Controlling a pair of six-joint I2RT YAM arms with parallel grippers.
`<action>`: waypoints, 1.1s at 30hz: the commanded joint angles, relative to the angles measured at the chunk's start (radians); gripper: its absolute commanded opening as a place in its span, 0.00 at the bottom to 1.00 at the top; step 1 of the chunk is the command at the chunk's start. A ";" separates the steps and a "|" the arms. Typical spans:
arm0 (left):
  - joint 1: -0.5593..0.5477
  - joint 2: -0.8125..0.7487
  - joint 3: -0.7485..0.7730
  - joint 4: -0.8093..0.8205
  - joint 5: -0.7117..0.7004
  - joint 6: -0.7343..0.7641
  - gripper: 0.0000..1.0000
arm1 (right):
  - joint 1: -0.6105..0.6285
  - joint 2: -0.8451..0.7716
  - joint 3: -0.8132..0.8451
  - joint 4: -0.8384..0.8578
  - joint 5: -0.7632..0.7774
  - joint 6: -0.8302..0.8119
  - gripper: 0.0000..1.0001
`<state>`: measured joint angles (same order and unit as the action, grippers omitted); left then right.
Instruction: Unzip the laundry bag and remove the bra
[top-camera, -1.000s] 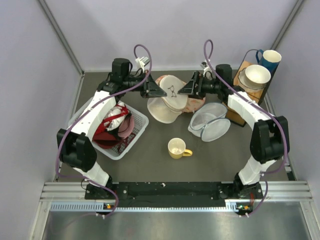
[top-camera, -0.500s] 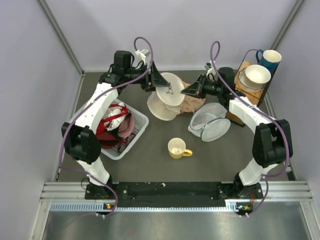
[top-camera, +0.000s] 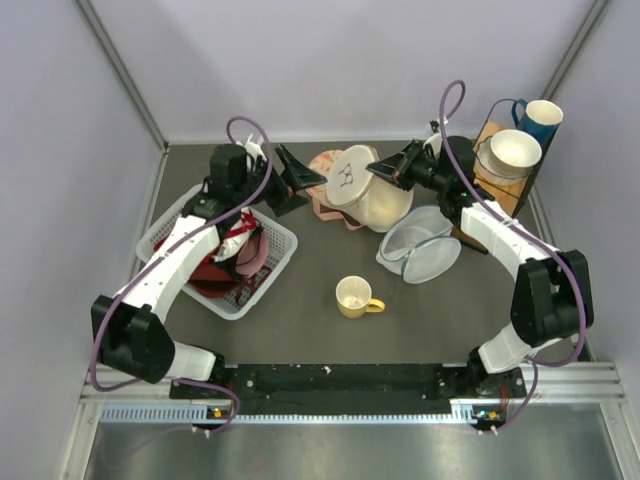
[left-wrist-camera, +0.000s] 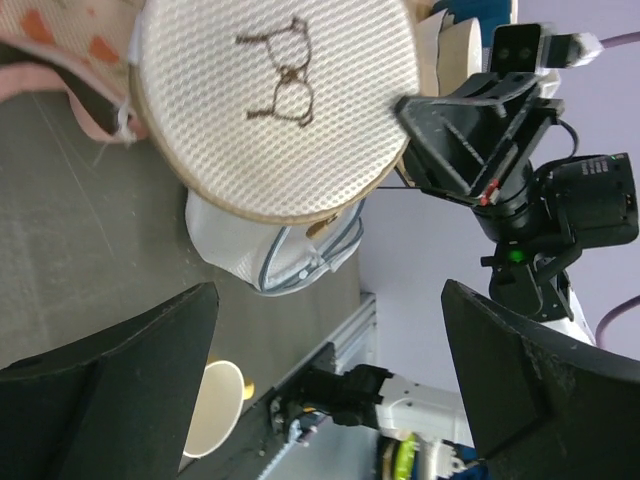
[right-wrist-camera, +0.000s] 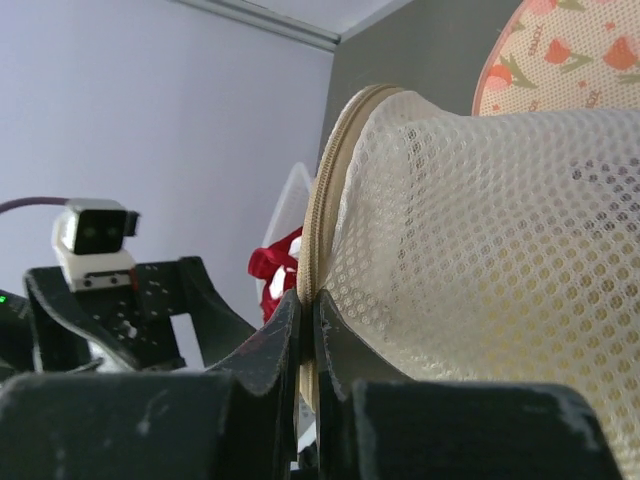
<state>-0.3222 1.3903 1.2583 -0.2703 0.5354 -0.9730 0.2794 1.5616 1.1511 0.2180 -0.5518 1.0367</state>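
Cream mesh laundry bag (top-camera: 355, 185) shows tan zipper rim, black glasses-like mark.

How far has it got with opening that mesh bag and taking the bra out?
Early on. Done: nothing that shows; the zipper looks closed where it is visible. In hand: the right gripper is shut on the rim of the cream laundry bag, holding it tilted up, while the left gripper hangs open beside it. Left: unzipping, then pulling out the bra, which is not in view.
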 joint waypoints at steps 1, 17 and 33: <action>-0.032 -0.023 -0.111 0.229 0.000 -0.202 0.99 | 0.024 -0.020 0.009 0.070 0.042 0.029 0.00; -0.067 0.093 -0.226 0.508 -0.017 -0.526 0.99 | 0.035 -0.032 -0.004 0.107 0.055 0.065 0.00; -0.089 0.156 -0.181 0.479 -0.054 -0.552 0.99 | 0.038 -0.034 -0.011 0.132 0.072 0.092 0.00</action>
<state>-0.4042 1.5333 1.0325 0.1764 0.4801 -1.5204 0.3042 1.5616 1.1255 0.2646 -0.4889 1.1114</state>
